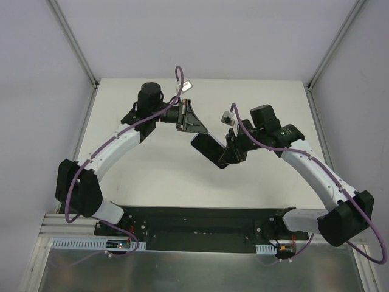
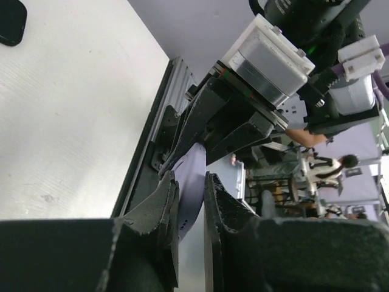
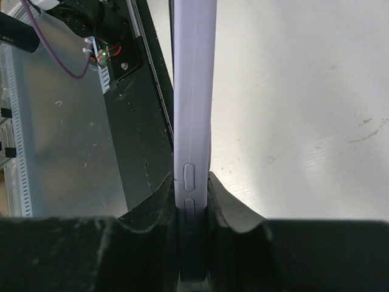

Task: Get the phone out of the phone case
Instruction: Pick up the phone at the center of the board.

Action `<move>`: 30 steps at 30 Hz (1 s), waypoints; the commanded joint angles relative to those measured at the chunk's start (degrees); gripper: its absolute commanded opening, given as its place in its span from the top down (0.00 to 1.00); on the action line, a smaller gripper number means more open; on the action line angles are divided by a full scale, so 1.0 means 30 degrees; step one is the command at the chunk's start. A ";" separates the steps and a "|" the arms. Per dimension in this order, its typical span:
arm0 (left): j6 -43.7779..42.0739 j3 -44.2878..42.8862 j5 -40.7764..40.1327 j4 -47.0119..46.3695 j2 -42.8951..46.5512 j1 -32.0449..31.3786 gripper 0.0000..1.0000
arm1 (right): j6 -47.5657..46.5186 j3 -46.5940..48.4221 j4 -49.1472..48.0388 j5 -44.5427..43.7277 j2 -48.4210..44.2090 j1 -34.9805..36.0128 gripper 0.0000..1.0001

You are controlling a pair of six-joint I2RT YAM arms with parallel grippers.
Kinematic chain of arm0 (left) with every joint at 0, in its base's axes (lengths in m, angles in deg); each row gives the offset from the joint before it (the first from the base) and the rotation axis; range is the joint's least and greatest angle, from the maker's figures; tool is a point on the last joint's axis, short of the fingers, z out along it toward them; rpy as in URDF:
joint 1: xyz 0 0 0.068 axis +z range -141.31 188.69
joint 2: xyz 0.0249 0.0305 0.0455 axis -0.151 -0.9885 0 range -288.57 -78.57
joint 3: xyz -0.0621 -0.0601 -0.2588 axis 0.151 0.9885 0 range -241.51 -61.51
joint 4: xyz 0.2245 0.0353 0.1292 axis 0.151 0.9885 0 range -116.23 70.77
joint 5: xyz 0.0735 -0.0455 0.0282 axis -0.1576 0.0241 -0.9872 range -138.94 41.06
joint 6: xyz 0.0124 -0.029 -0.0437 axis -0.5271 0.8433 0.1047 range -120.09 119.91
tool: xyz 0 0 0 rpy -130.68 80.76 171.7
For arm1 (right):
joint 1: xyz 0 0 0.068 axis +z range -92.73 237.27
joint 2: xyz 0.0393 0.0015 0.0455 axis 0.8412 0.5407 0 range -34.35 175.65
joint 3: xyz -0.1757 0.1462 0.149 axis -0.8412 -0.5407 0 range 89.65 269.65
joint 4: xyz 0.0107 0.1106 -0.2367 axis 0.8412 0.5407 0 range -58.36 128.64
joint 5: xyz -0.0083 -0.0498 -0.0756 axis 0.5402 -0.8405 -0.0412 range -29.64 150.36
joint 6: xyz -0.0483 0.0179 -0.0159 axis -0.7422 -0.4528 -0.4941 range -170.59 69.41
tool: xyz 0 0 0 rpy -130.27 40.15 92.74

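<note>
Right pincer [image 3: 192, 182] pinches lavender phone case [image 3: 193, 91] edge-on, above tabletop [image 3: 292, 91] centre; left pincer [image 2: 190, 179] narrowly spread, phone case in the gap. Cannot tell whether left grips it.

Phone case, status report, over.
Right hand shut on phone case, edge-on. Left hand at its other end, grip unclear. Nothing seen in the way.

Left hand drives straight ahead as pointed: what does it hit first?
Most likely the lavender phone case clamped in the right hand: it shows right ahead of the left hand, in its finger gap. Depth is unclear.
</note>
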 commanded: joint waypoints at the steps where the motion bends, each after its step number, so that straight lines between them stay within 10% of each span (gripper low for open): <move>1: 0.5934 0.0868 -0.1980 -0.1078 -0.1320 -0.0140 1.00 | -0.0226 0.1753 -0.2500 -0.1138 -0.0199 -0.0010 1.00; 11: 1.1274 0.3066 -0.2450 -0.3336 -0.3168 -0.0344 1.00 | -0.1398 0.3657 -0.1212 -0.2047 0.0123 0.0399 1.00; 30: 0.8704 0.1255 -0.2042 -0.1611 -0.3669 -0.1341 1.00 | -0.1810 0.3601 -0.0478 -0.1260 -0.0403 0.0313 1.00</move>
